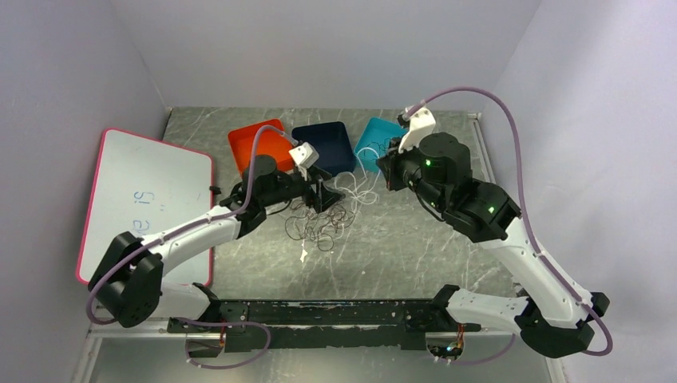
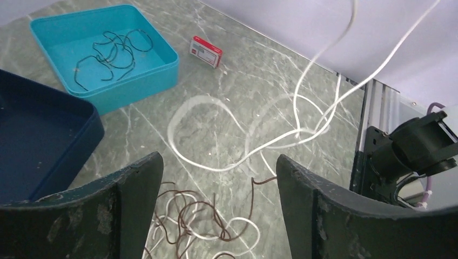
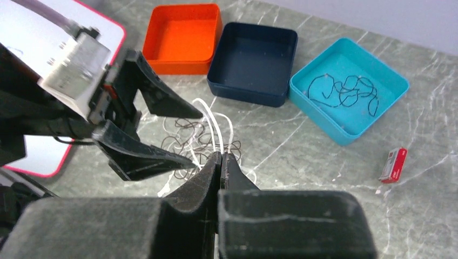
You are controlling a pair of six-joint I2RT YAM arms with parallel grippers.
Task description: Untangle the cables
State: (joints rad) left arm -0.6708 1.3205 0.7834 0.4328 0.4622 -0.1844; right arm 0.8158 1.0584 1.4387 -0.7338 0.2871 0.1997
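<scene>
A tangle of brownish-red and white cables [image 1: 319,222] lies mid-table in front of the trays. My left gripper [image 1: 323,195] hovers open well above it, and the brownish-red loops [image 2: 183,213] show between its fingers [image 2: 135,189]. My right gripper [image 1: 386,171] is shut on a white cable [image 3: 212,125] and holds it lifted. In the left wrist view its strands [image 2: 324,102] rise up and to the right. A black cable [image 3: 345,91] lies alone in the teal tray [image 3: 390,110]. In the right wrist view the shut gripper [image 3: 221,155] is beside the open left gripper [image 3: 178,137].
An orange tray [image 1: 254,150], a navy tray [image 1: 327,145] and the teal tray [image 1: 374,137] stand in a row at the back. A pink-edged whiteboard [image 1: 140,203] lies at the left. A small red box [image 3: 392,164] lies right of the teal tray.
</scene>
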